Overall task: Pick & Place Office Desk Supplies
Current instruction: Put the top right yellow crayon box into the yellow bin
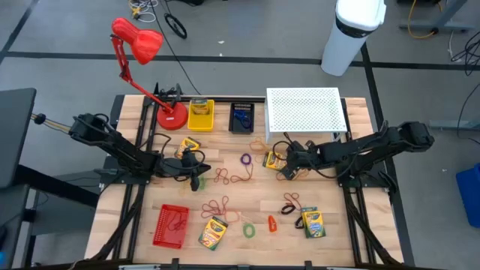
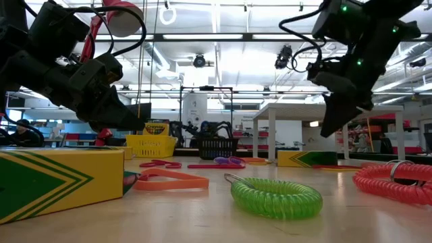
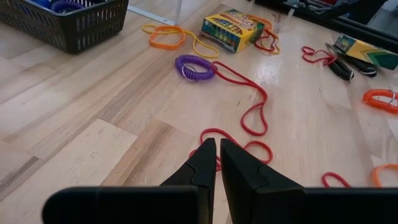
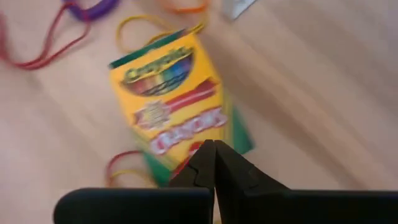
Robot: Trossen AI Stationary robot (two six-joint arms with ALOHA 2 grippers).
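From above, the pale wooden counter [image 1: 247, 225] carried scattered supplies. The left gripper [image 1: 196, 180] sat left of centre with its jaws closed on nothing, just beside a tangle of thin red-orange rubber bands [image 1: 232, 178]. The right gripper [image 1: 286, 169] sat right of centre, jaws closed, at a yellow-and-green cardboard crayon box [image 1: 274, 160] lying in front of the white perforated metal riser [image 1: 304, 111]. Two more crayon boxes [image 1: 214, 232] lay near the front edge, with a green coiled loop [image 1: 248, 230] between them and a red mesh tray [image 1: 170, 226] to the left. A red desk lamp [image 1: 142, 49], a yellow bin [image 1: 200, 115] and a black basket [image 1: 241, 118] stood along the back.

At counter height, the green coiled loop [image 2: 275, 196] lay in front, and a crayon box [image 2: 61, 179] filled the near left.

The left wrist camera showed closed jaws above a red band loop [image 3: 249, 112], with a purple coiled loop [image 3: 194, 66] and a crayon box [image 3: 232, 28] beyond.

The right wrist camera showed closed jaws over the lower end of the crayon box [image 4: 171, 102]; I could not tell whether they touched it.
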